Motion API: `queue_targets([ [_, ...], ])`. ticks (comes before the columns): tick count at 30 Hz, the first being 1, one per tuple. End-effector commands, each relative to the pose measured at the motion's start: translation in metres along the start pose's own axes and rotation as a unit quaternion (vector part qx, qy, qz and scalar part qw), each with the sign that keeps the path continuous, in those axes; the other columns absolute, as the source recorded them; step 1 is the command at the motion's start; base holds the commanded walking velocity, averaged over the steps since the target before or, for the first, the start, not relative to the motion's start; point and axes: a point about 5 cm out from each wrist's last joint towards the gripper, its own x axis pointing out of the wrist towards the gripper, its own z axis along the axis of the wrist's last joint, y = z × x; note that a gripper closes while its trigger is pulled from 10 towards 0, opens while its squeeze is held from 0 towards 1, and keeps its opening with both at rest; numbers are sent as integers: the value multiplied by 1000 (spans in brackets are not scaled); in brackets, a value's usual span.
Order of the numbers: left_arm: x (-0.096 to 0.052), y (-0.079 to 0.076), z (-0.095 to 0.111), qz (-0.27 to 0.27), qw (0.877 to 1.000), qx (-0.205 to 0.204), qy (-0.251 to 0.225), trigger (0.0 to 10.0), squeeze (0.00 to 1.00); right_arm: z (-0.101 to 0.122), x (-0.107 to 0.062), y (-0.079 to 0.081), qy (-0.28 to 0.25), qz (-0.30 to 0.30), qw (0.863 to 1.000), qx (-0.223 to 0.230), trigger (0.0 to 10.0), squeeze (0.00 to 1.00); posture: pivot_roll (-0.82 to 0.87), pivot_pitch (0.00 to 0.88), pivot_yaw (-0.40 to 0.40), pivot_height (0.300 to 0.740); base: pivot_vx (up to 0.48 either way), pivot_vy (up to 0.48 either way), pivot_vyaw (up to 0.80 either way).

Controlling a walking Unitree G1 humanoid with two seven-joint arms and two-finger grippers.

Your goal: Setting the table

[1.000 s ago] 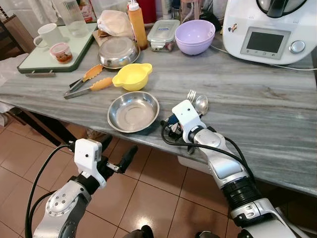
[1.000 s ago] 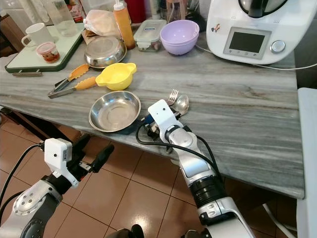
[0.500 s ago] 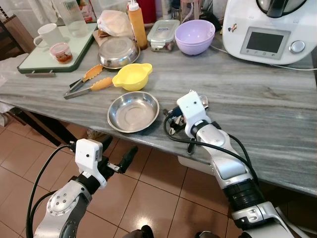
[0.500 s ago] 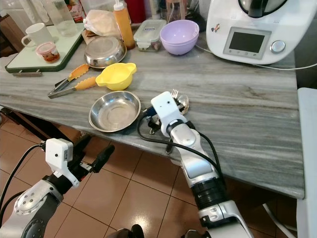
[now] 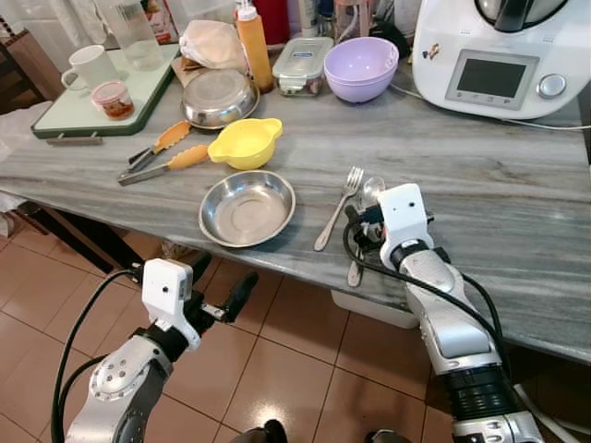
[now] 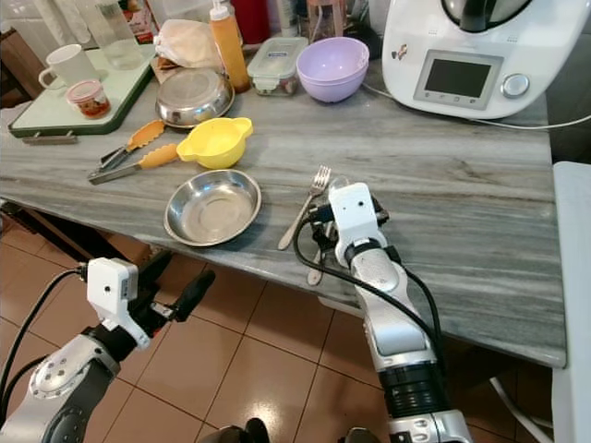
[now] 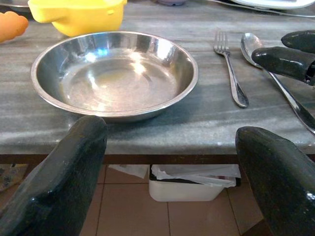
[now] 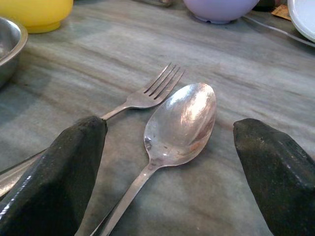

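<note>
A shallow steel bowl [image 5: 247, 207] sits near the front edge of the grey stone table [image 5: 517, 212]. To its right lie a fork [image 5: 337, 208] and a spoon [image 5: 371, 191], side by side, handles toward the edge. My right gripper [image 5: 362, 224] is low over the spoon's handle, open, one finger [image 8: 54, 182] on each side of the spoon [image 8: 182, 118], with the fork [image 8: 147, 96] just beyond one finger. My left gripper [image 5: 222, 282] is open in front of the table edge, a little above the height of the table top, pointing at the steel bowl [image 7: 115, 73].
Behind the bowl are a yellow bowl [image 5: 246, 143], orange-tipped tongs [image 5: 162, 157], a lidded steel dish [image 5: 220, 97], a purple bowl [image 5: 360, 66] and a sauce bottle [image 5: 251, 41]. A white kitchen machine [image 5: 499, 55] stands back right, a tray with a mug [image 5: 92, 65] back left.
My right gripper has swung to the right, from beside the steel bowl to over the spoon, which uncovers the fork. The left arm has stayed put.
</note>
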Motion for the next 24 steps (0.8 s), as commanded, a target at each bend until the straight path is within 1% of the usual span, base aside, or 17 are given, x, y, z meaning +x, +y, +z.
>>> queue_targets([
  [1,-2,2,-1,-1,1000,6,7,10000,0,3,1,2,1,-5,1000,17,10000,541,-123,186,178,740,0,0,0],
  [3,-2,2,-1,-2,1000,7,8,10000,0,3,2,2,11,-11,999,38,10000,541,-121,189,179,740,0,0,0],
  [7,-4,2,-1,-2,1000,7,9,10000,0,-1,0,5,26,-12,997,73,10000,541,-115,194,181,740,0,0,0],
  [8,-4,2,-1,-2,1000,7,9,10000,0,-1,0,5,26,-12,997,73,10000,541,-115,194,181,740,0,0,0],
  [9,-4,2,-1,-2,1000,7,9,10000,0,-3,-1,9,34,-7,996,86,10000,533,-115,193,182,740,0,0,0],
  [11,-4,2,-1,-2,1000,7,10,10000,0,-4,-2,10,35,-5,995,92,10000,533,-115,193,182,740,0,0,0],
  [12,-4,2,-1,-2,1000,7,10,10000,0,-5,-3,12,38,-3,994,100,0,275,-115,193,182,740,0,0,0],
  [13,-4,2,-1,-2,1000,7,10,10000,0,-5,-3,12,38,-3,994,100,0,275,-115,193,182,740,0,0,0],
  [14,-4,2,-1,-2,1000,7,11,10000,0,-4,-3,14,39,-2,994,102,0,0,-114,193,183,740,0,0,0],
  [15,-4,2,-1,-3,1000,7,11,10000,0,-3,-2,16,42,0,993,115,0,0,-114,193,183,740,0,0,0],
  [19,-3,2,-1,-3,1000,7,11,10000,0,2,0,22,47,6,990,135,0,0,-118,191,183,740,0,0,0],
  [24,-2,2,-1,-4,1000,6,10,10000,0,5,0,29,53,10,987,151,0,0,-119,191,181,740,0,0,0],
])
